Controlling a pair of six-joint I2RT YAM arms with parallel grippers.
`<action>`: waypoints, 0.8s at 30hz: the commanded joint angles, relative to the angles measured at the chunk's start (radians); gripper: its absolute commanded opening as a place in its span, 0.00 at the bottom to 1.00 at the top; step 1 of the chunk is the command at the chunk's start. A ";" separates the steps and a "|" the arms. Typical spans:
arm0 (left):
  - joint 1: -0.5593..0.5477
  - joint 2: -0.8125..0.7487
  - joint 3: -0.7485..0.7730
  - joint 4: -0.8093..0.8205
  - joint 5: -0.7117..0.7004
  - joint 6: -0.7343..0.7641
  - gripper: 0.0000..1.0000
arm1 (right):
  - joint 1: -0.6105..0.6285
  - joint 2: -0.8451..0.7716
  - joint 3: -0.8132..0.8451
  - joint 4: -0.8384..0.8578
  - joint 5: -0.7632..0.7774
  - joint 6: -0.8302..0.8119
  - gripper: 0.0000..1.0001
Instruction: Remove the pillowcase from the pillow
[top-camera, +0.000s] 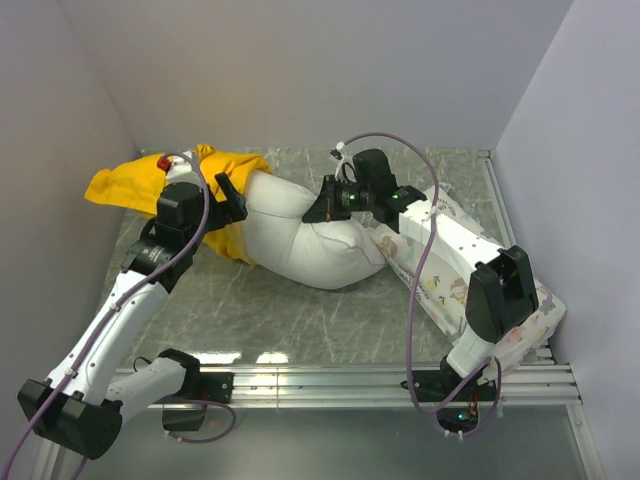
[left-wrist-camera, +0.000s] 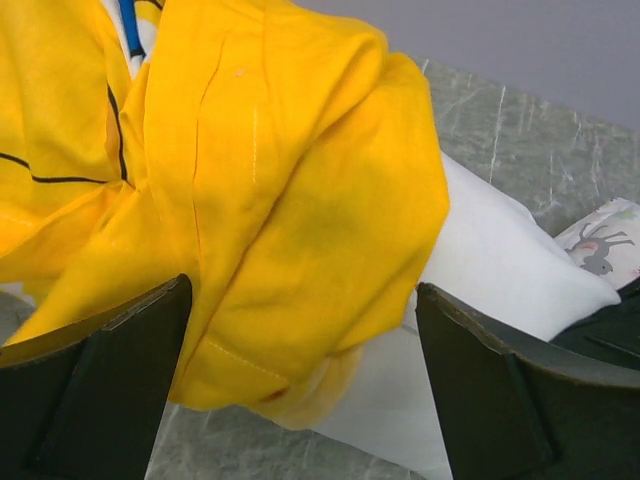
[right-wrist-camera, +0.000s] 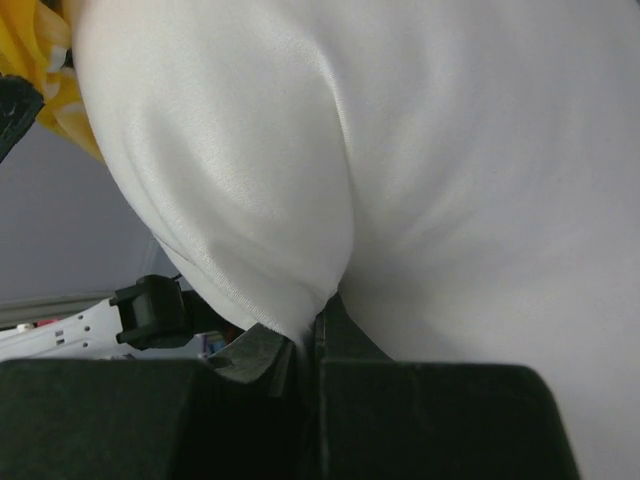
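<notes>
The yellow pillowcase (top-camera: 130, 180) is bunched over the far left end of the plain white pillow (top-camera: 300, 240), which lies across the mat. My left gripper (top-camera: 238, 198) is open. In the left wrist view its fingers (left-wrist-camera: 100, 390) stand on either side of the pillowcase's hemmed edge (left-wrist-camera: 280, 200), with the bare pillow (left-wrist-camera: 500, 250) beside it; I cannot tell whether they touch the fabric. A blue strip (left-wrist-camera: 128, 25) shows at the top. My right gripper (top-camera: 318, 210) is shut on a pinched fold of the pillow (right-wrist-camera: 450, 180), near the middle of its bare part; the jaws meet around the fold (right-wrist-camera: 310, 340).
A white pillow printed with small animals (top-camera: 470, 270) lies along the right side under my right arm; it also shows in the left wrist view (left-wrist-camera: 600, 240). The grey marbled mat (top-camera: 300, 320) is walled at the back and both sides. A metal rail (top-camera: 400, 380) runs along the front.
</notes>
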 joint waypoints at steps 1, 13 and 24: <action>-0.064 -0.053 0.051 -0.073 -0.173 0.003 0.99 | -0.031 0.063 -0.012 0.007 0.073 -0.011 0.00; -0.097 -0.119 0.044 -0.129 -0.249 -0.045 0.99 | -0.063 0.093 -0.023 0.033 0.059 0.005 0.00; -0.098 0.001 -0.142 0.210 -0.126 -0.072 0.99 | -0.063 0.081 -0.052 0.040 0.053 0.009 0.00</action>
